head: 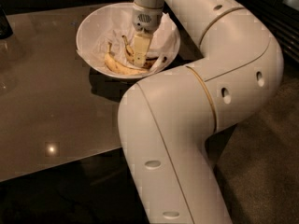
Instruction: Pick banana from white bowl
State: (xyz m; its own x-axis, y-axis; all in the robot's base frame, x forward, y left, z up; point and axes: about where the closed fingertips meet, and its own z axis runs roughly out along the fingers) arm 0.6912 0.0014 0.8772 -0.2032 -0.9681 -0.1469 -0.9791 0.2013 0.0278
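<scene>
The white bowl (91, 29), lined with crumpled white paper, stands at the far side of the table. The darker, brown-streaked banana (150, 62) lies in it, its long stem (126, 43) pointing up and left. A paler yellow banana (117, 68) lies along the bowl's near side. My gripper (139, 57) reaches straight down into the bowl, right over the darker banana and covering its middle. The gripper sits just right of the paler banana.
The bowl stands on a glossy brown table (51, 111). A dark object (4, 23) stands at the table's far left edge. My large white arm (196, 106) fills the right half of the view, above the table's right edge and the carpet (266, 171).
</scene>
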